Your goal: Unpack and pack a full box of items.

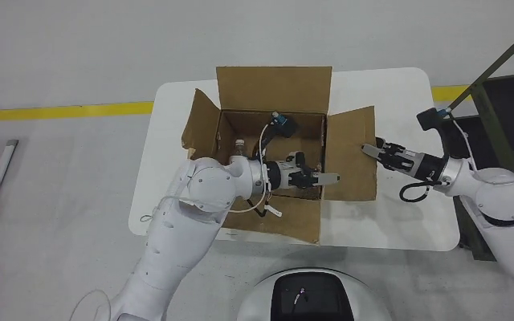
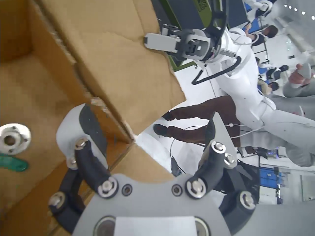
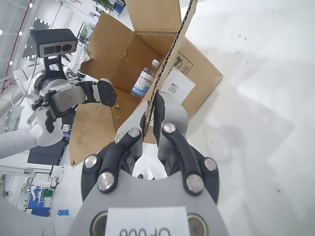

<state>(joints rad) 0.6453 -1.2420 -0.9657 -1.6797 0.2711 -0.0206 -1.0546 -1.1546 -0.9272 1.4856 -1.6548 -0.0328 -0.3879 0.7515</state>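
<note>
So, closest to you: the near flap (image 1: 281, 218) of the cardboard box (image 1: 273, 88) is folded out above the white table (image 1: 401, 217), and your left arm comes in over it. Your left gripper (image 1: 320, 178) sits over the box's right-hand side, pointing toward the right wall. Its jaws are spread wide with nothing between them. In the left wrist view you can see the left gripper (image 2: 147, 117) with one finger (image 2: 83, 128) over the box interior and the other out past the wall's edge.

Inside the box there's a clear water bottle (image 3: 145, 81) with a white cap and a blue-and-white label. In the top view the bottle (image 1: 238, 147) sits by the left side of the interior, right beside your left arm's wrist.

Off to the right, your right gripper (image 1: 368, 148) is at the outer edge of the right flap (image 1: 353, 160), which is opened outward. In the right wrist view the right gripper (image 3: 150, 106) has its jaws pressed onto that flap (image 3: 177, 37), with the cardboard edge pinched between the pads.

Farther back, the left flap (image 1: 201, 124) angles outward and the far flap lies open away from you.
</note>
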